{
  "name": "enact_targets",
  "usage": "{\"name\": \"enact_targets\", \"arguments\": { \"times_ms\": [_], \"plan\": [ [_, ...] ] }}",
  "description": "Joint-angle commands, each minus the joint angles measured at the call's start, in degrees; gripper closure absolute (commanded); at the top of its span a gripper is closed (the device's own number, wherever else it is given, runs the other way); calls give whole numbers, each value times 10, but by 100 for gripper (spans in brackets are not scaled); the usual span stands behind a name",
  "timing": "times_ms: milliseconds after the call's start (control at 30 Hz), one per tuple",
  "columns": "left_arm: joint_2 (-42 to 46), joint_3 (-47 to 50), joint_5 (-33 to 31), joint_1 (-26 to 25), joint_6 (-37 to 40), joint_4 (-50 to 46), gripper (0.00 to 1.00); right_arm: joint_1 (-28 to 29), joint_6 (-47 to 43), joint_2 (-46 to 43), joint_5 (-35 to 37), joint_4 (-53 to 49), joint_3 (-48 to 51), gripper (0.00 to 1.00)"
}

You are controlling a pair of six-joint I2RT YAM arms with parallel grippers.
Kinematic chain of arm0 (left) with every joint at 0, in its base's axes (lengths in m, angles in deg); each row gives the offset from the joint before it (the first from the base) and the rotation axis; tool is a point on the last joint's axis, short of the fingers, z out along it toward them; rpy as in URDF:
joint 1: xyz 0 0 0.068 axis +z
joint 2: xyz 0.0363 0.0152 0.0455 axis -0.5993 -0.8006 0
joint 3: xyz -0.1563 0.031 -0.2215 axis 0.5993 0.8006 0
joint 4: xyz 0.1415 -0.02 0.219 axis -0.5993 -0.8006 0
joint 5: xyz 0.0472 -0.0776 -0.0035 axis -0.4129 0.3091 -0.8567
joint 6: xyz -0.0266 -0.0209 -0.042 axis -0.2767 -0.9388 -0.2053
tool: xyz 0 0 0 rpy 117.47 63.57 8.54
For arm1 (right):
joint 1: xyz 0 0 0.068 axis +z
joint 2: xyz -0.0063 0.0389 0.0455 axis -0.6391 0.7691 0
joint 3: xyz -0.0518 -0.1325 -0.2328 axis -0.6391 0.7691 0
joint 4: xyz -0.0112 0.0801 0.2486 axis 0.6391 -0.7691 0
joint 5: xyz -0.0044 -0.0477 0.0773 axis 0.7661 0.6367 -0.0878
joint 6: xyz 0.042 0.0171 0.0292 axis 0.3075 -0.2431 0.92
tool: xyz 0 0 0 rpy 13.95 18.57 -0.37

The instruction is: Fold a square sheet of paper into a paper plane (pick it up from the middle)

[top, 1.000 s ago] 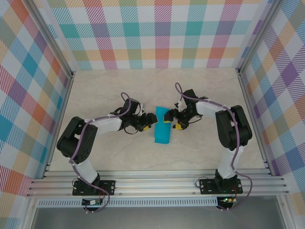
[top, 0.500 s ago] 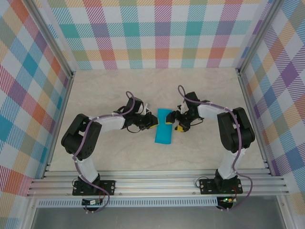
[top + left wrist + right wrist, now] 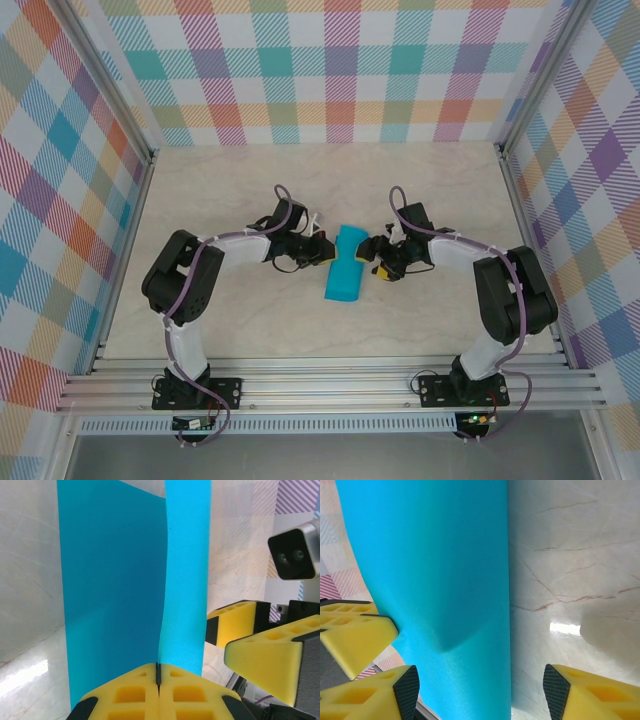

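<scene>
The teal sheet of paper [image 3: 343,268], folded into a narrow long strip, lies at mid-table with its far end raised and curled. My left gripper [image 3: 324,250] comes in from the left and is shut on the paper's raised fold; in the left wrist view the yellow pads [image 3: 175,690] meet on the paper [image 3: 112,580] edge. My right gripper [image 3: 374,260] stands open at the strip's right side. In the right wrist view its fingertips [image 3: 407,690] straddle the paper [image 3: 435,570] edge, the other one over bare table.
The marble-look tabletop [image 3: 430,200] is fenced by aluminium rails [image 3: 330,385] at the front and sides, with checked walls behind. The two grippers sit close together, a paper's width apart.
The left gripper closed onto the paper's fold. Both arms shifted right. The paper's far end rose and curled, and the right jaws narrowed slightly.
</scene>
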Motion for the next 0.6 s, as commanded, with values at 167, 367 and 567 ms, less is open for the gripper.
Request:
{"name": "enact_targets", "arguments": {
  "times_ms": [167,367,567],
  "plan": [
    [-12,-9,9,-2,17,-17,97,2,17,27,-8,17,-9,37],
    [-16,-9,9,-2,11,-14,97,5,9,48,-6,14,-20,44],
    [-15,-8,5,-2,10,-20,95,9,-4,60,6,-2,-33,41]
  ]
}}
